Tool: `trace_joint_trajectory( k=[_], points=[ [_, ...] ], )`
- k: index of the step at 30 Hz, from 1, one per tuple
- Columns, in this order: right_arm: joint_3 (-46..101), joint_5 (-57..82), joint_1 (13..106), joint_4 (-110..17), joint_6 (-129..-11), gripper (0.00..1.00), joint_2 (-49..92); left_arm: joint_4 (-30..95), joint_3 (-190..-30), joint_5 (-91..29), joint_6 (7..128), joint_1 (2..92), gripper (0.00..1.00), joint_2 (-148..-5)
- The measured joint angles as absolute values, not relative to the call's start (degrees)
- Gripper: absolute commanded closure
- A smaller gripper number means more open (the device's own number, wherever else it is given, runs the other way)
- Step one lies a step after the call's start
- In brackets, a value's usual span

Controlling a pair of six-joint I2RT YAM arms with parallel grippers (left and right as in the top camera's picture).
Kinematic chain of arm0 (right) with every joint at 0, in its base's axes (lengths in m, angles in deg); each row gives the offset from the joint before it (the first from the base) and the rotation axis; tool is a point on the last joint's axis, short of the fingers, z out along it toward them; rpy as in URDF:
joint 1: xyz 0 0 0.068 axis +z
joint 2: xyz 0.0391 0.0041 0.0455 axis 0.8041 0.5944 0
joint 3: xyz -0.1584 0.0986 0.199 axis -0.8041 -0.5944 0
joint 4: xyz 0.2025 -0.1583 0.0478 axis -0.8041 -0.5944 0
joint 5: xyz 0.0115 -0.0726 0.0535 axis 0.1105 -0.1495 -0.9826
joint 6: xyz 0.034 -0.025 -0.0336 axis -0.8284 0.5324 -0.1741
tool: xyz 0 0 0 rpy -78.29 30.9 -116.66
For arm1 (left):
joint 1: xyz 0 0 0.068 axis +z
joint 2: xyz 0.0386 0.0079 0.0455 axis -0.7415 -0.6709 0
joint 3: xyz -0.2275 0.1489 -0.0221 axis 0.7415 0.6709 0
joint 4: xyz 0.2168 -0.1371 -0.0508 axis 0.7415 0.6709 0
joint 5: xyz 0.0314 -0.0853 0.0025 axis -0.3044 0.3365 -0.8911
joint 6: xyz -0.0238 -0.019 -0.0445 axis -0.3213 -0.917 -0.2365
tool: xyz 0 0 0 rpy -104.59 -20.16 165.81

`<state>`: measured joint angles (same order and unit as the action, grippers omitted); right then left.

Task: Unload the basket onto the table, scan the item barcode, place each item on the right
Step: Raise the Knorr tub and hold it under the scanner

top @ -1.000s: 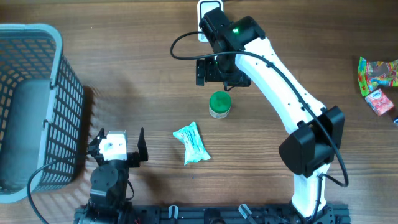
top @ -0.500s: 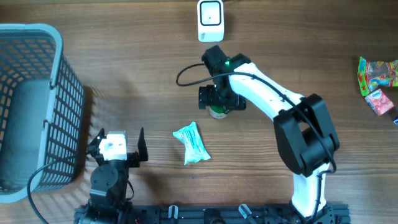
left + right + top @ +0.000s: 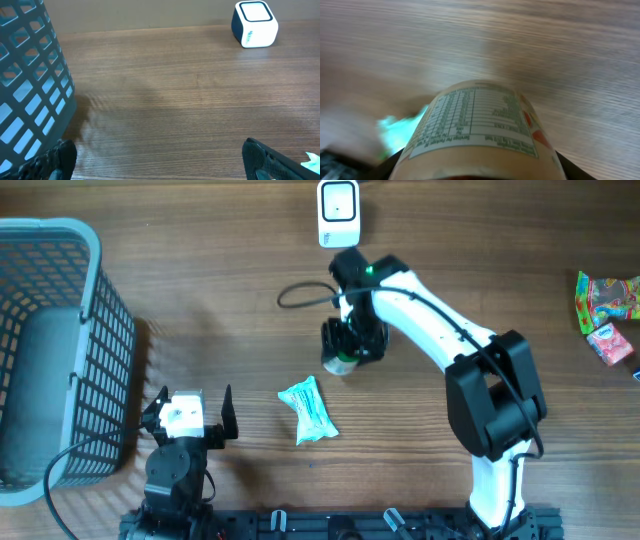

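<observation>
Two arms work at the wooden tabletop (image 3: 200,270), and only the right one is engaged. The right gripper (image 3: 350,345) is down near the middle of the tabletop, its jaws drawn in partway and clamped on a small jar (image 3: 480,130). In the right wrist view the jar fills the gap between the dark fingers (image 3: 567,170), its printed nutrition label facing the camera. From overhead only a sliver of the jar and a bit of green show below the gripper body.

A white scanner (image 3: 338,213) stands at the far edge of the tabletop, beyond the jar and apart from it. A teal packet (image 3: 310,412) lies just nearer the front edge than the jar, close but not touching.

The left gripper (image 3: 193,398) sits near the front edge, left of the teal packet, with its jaws spread wide and nothing between them. A grey-blue basket (image 3: 95,330) occupies the left edge, just beside that gripper. Some colourful snack packets (image 3: 607,315) lie at the right edge, well apart from everything else
</observation>
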<state>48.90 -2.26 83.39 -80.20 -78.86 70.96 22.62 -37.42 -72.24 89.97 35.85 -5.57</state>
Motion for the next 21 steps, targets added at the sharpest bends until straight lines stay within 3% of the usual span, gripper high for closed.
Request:
trace_joint_trajectory(
  k=[7, 16, 21],
  points=[
    [53.93, -22.80, 82.74, -88.59, -76.92, 0.36, 70.96, 22.62, -37.42, -72.24, 89.94, 35.85, 0.00, -5.59],
    [53.97, -26.10, 82.72, -103.30, -69.11, 0.41, 70.96, 22.62, -37.42, -72.24, 89.94, 35.85, 0.00, -5.59],
    [53.97, -26.56, 82.72, -103.15, -67.04, 0.41, 70.96, 22.62, -37.42, -72.24, 89.97, 35.85, 0.00, -5.59]
  ],
)
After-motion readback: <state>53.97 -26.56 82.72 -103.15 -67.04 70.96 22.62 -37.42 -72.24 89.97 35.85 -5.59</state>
